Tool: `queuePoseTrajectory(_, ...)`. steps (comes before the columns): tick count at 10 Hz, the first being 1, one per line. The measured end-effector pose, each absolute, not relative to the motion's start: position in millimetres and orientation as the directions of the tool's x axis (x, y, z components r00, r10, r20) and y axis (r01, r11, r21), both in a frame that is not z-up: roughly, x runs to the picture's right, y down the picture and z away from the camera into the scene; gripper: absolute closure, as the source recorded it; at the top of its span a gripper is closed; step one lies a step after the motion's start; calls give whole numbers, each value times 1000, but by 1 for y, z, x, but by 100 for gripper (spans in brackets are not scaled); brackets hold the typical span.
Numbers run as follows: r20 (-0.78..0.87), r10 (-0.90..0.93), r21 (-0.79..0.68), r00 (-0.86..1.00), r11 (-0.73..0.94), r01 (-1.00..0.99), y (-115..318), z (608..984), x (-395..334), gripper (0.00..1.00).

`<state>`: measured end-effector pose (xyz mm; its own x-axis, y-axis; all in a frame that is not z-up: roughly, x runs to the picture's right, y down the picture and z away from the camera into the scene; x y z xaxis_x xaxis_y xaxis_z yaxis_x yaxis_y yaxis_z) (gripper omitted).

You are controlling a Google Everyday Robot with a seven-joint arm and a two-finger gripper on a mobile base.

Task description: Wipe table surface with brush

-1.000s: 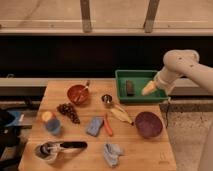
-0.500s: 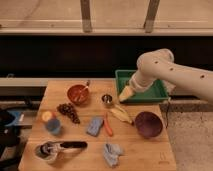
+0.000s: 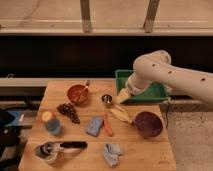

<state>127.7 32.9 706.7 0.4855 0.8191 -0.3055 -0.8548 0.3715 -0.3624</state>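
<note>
Dark panelling and a pale ledge run behind the table surface, a light-brown plank top crowded with odds and ends. We see the brush lying flat near the front left corner, its round head toward the left edge and its black handle pointing right. It is untouched and well apart from the arm. The gripper hangs over the back of the table, tilted down and to the left. It sits just in front of the green tray and beside the small metal scoop, above the banana. Whether the claw is apart or together we cannot tell, and nothing appears to be held in it. We judge the task to be at its very start: the reach for the tool is in hand, and no wiping has begun. The next move calls for a long diagonal travel across the table to the front left. That path passes over the blue sponge and the carrot. We would then want a descent squarely over the slim handle, away from the head. The blue cloth lies near the handle's free end and could get in the way.
</note>
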Motion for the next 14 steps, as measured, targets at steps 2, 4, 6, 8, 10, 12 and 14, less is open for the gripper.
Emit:
queuePoseTrajectory(2,-298,809,-370,507,391,-843,35,706,122,20)
queuePoseTrajectory(4,-276,777,-409,566,438,-801,35,711,91,20)
queuePoseTrajectory(6,-251,727,-460,639,491,-740,35,721,41,20)
queuePoseTrajectory(8,-212,678,-513,704,536,-671,36,727,-3,20)
queuePoseTrajectory(10,-152,642,-598,751,545,-587,47,721,-35,20)
queuePoseTrajectory(12,-57,600,-666,798,572,-478,58,705,-61,20)
queuePoseTrajectory(14,-32,591,-678,806,580,-452,60,701,-66,20)
